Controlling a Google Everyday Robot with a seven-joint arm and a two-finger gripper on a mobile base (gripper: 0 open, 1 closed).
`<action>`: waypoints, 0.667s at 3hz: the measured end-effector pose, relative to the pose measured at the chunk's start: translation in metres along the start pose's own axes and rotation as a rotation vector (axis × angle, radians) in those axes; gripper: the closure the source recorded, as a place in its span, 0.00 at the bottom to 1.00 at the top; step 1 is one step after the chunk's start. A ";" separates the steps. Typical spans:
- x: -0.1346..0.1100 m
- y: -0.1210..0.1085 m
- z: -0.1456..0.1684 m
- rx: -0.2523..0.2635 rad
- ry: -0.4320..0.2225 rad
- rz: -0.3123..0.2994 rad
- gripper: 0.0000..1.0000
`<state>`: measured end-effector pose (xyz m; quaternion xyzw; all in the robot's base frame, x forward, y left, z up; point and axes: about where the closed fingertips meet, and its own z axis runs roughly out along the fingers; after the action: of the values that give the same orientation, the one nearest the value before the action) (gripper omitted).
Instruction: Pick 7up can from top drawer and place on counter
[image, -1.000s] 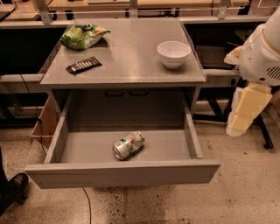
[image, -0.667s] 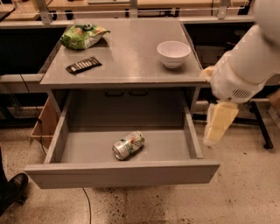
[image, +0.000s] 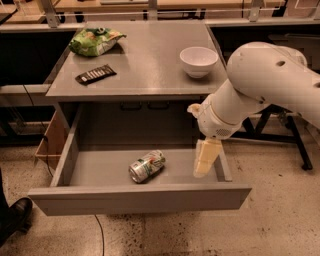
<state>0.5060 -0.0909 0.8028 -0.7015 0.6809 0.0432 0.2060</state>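
The 7up can (image: 146, 166) lies on its side on the floor of the open top drawer (image: 140, 197), near the middle, silver end toward the front left. The counter (image: 145, 60) is the grey top of the cabinet above the drawer. My gripper (image: 204, 162) is cream-coloured and points down over the right part of the drawer, about a can's length to the right of the can and apart from it. It holds nothing that I can see. The big white arm (image: 260, 85) reaches in from the right.
On the counter stand a white bowl (image: 198, 60) at the right, a green snack bag (image: 95, 40) at the back left and a dark flat bar (image: 95, 74). A cardboard box (image: 50, 145) is left of the drawer. A shoe (image: 12, 217) is at the lower left.
My arm has swung left from the right edge of the view, and the gripper has come in over the right part of the drawer. The can has not moved.
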 end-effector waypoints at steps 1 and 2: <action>-0.004 -0.001 0.005 0.004 0.002 -0.006 0.00; -0.013 -0.010 0.025 0.003 0.009 -0.036 0.00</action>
<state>0.5200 -0.0700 0.7869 -0.7134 0.6693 0.0351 0.2048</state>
